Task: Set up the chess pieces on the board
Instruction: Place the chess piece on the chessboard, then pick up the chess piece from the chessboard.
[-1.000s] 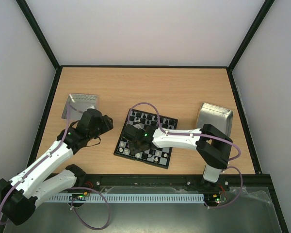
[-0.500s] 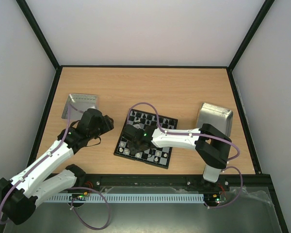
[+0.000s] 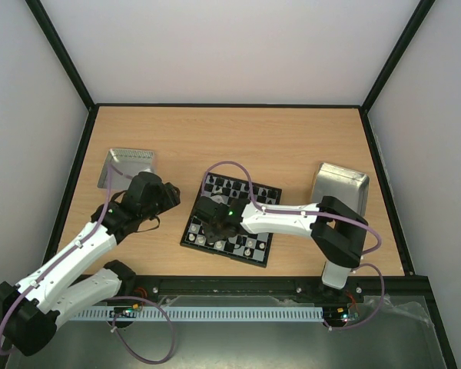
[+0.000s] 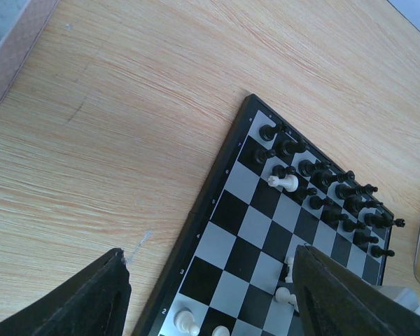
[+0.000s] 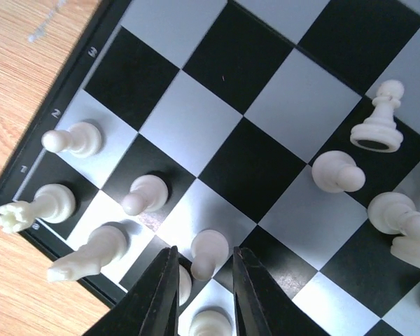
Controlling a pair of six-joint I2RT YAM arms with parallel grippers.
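Right fingers [image 5: 157,294], slightly parted, straddle a white pawn [image 5: 208,250] at 6 o'clock of the wrist view. The pawn is probably light and tippy, so pinch mid-stem. Left fingers [image 4: 77,301] open, empty.

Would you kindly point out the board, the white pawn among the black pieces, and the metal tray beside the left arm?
board [image 4: 248,224]: left wrist view, an empty square.
white pawn [image 4: 283,183]: left wrist view, its body.
metal tray [image 3: 131,163]: top view, its bare floor.
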